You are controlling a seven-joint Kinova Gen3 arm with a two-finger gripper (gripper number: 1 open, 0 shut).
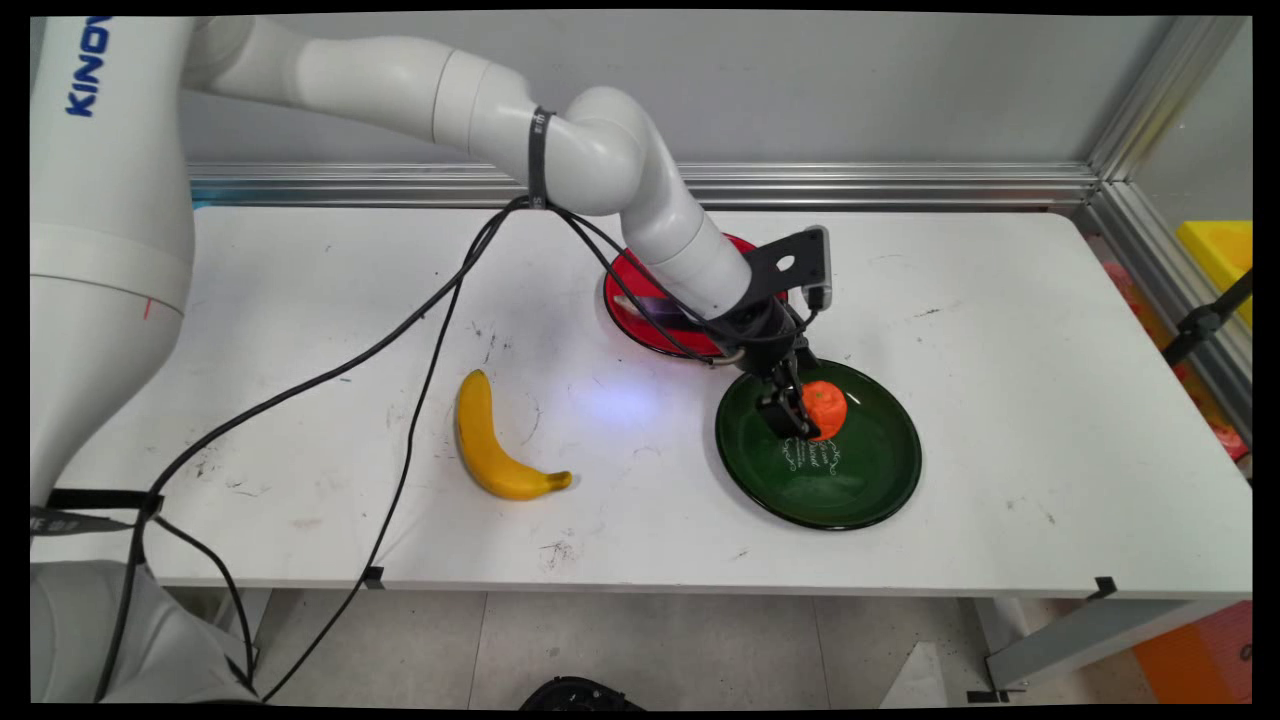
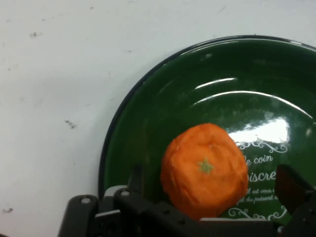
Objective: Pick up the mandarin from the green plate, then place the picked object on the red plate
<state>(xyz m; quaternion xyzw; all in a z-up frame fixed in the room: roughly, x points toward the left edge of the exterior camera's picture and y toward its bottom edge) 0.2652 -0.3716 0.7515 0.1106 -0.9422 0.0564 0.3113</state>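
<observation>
Two fingers of the gripper [image 2: 207, 197] straddle the orange [image 2: 205, 168] on the green plate [image 2: 148, 113], spread wide, gripping nothing; closing off-centre could roll it away.

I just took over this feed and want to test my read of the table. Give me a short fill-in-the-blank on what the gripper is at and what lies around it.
1. The orange sits on the ____ plate.
2. The gripper is down at the ____, one finger on each side of it.
3. On the bare table, out to the picture's left, lies a yellow ____.
4. Behind the arm, partly hidden, lies a ____ plate.

Missing words: green; orange; banana; red
</observation>
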